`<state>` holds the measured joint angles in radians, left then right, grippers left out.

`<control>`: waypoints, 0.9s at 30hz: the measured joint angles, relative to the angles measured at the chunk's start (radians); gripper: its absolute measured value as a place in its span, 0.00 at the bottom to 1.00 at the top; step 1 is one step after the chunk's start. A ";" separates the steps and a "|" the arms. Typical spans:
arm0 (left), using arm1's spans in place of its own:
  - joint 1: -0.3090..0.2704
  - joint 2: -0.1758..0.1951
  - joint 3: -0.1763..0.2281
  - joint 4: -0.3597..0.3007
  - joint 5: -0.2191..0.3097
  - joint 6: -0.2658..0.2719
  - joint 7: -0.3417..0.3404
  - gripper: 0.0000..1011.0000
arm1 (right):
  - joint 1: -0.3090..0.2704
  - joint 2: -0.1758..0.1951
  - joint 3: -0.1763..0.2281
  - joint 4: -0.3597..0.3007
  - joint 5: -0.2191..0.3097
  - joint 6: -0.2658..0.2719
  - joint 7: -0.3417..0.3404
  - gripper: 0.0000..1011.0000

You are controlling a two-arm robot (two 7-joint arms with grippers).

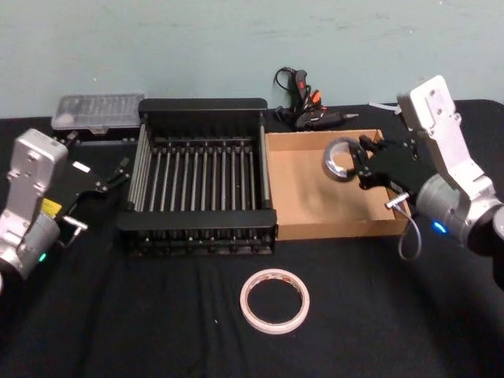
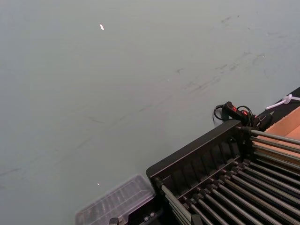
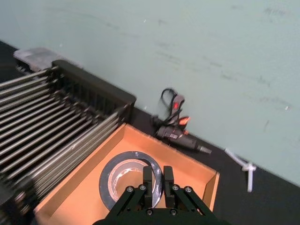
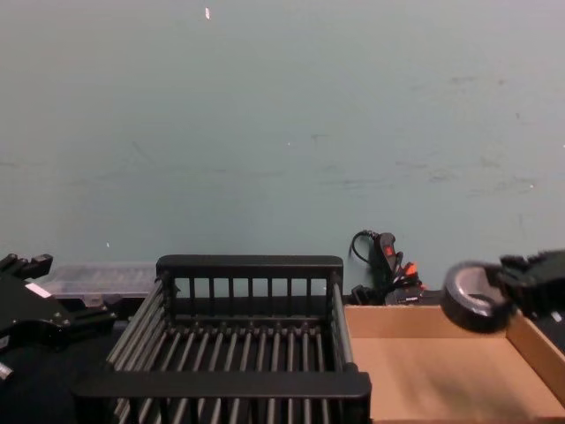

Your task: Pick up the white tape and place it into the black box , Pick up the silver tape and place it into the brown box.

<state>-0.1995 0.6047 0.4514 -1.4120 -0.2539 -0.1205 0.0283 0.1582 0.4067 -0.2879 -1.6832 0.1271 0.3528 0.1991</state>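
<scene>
The silver tape (image 1: 334, 151) hangs tilted over the far part of the brown box (image 1: 315, 205), and my right gripper (image 1: 360, 163) is shut on the roll's wall. In the right wrist view the fingers (image 3: 151, 180) pinch the silver tape (image 3: 123, 169) above the brown box (image 3: 82, 197). From the chest view the silver tape (image 4: 470, 297) is clear of the brown box (image 4: 424, 375) floor. The white tape (image 1: 274, 301) lies flat on the black cloth in front of the black box (image 1: 197, 106). My left gripper (image 1: 118, 173) is parked open to the left of the black box.
A glue gun (image 1: 303, 106) lies behind the two boxes by the wall. A clear plastic case (image 1: 96, 112) sits at the back left, behind my left arm. A small white part (image 1: 383, 107) lies behind the brown box.
</scene>
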 joint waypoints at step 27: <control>0.000 0.000 0.000 0.000 0.000 0.000 0.000 0.99 | 0.142 -0.143 -0.030 0.351 -0.126 -0.168 -0.047 0.14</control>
<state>-0.1995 0.6047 0.4514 -1.4119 -0.2539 -0.1205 0.0283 0.2997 0.2635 -0.3175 -1.3320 0.0007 0.1851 0.1525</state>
